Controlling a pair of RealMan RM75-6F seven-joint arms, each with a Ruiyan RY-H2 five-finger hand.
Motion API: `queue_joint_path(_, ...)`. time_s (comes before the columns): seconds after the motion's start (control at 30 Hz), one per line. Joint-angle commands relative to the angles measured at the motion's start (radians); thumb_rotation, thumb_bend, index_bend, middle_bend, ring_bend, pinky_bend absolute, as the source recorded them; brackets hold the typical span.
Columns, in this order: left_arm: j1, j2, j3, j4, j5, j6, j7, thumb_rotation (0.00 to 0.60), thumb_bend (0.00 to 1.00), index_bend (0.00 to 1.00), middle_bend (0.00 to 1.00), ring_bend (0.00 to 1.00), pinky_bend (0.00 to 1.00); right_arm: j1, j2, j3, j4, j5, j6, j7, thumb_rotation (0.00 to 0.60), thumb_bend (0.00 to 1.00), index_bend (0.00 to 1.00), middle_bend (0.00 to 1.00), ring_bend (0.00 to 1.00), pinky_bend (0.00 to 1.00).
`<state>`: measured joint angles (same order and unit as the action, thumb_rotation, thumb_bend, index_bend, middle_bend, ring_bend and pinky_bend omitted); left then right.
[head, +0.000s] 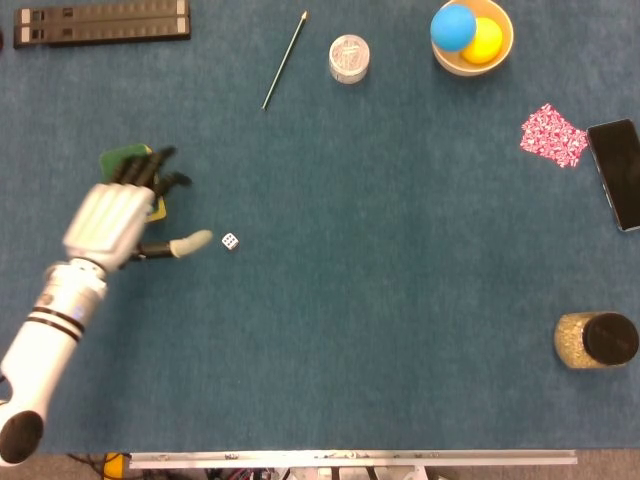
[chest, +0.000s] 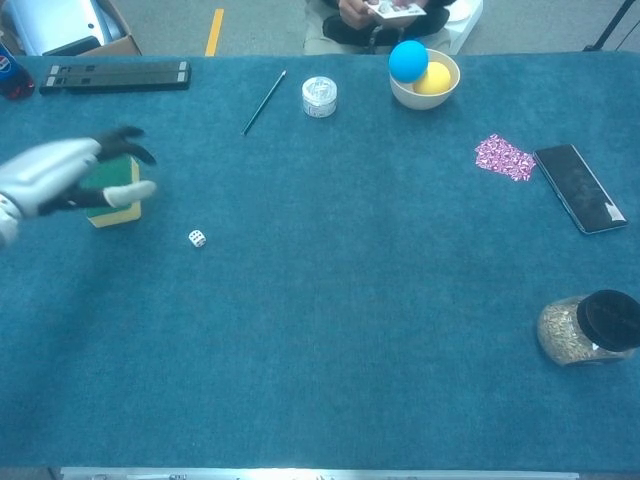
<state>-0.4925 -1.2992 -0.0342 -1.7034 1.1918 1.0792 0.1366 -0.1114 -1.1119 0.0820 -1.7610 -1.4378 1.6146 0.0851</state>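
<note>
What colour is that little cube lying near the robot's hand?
The die is white with dark dots, clearest in the head view.

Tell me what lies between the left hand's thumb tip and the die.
Nothing: in the head view only bare blue cloth separates the left hand from the die. The chest view shows the same open stretch, with the green sponge under the hand.

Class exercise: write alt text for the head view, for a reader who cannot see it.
The robot's left hand, fingers spread and holding nothing, hovers over a green sponge on a blue table, with a small white die just beside its thumb.
</note>
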Motion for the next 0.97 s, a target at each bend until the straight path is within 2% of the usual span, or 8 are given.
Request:
queue_joint_path(0.03,0.055,0.046,-0.023,-0.012,0.026,0.089,-0.053,0.201,0.04,0.15,0.00,0.00,0.00,0.001,-0.001,0.002,0.001,0.002,0.000,-0.001,0.600,0.29,0.32,0.22,0.10,0.18)
queue_joint_path(0.13,0.099,0.070,-0.026,-0.018,0.051,0.162,-0.090,0.242,0.04,0.15,0.00,0.00,0.00,0.003,-0.004,0.003,0.003,0.003,-0.002,-0.007,0.600,0.29,0.32,0.22,0.10,0.18)
queue_joint_path(0.23,0.151,0.090,-0.022,-0.022,0.071,0.242,-0.105,0.358,0.04,0.15,0.01,0.00,0.00,0.006,-0.007,0.005,0.001,0.004,-0.004,-0.010,0.600,0.29,0.32,0.22,0.10,0.18)
queue_joint_path(0.3,0.190,0.105,-0.019,-0.030,0.075,0.290,-0.121,0.391,0.04,0.15,0.01,0.00,0.00,0.009,-0.007,0.007,0.000,0.004,-0.008,-0.012,0.600,0.29,0.32,0.22,0.10,0.18)
queue_joint_path(0.4,0.241,0.126,-0.003,-0.040,0.090,0.349,-0.130,0.492,0.04,0.16,0.02,0.00,0.00,0.013,-0.006,0.010,-0.004,0.005,-0.011,-0.018,0.600,0.29,0.32,0.22,0.10,0.18)
queue_joint_path(0.6,0.322,0.158,0.038,-0.070,0.129,0.425,-0.116,0.499,0.04,0.16,0.02,0.00,0.00,0.019,-0.018,0.007,-0.005,0.008,-0.022,-0.034,0.600,0.29,0.32,0.22,0.10,0.18)
queue_joint_path(0.97,0.383,0.145,0.019,-0.081,0.158,0.489,-0.129,0.497,0.04,0.16,0.02,0.00,0.00,0.028,-0.026,0.011,-0.013,-0.012,-0.015,-0.038,0.600,0.29,0.32,0.22,0.10,0.18)
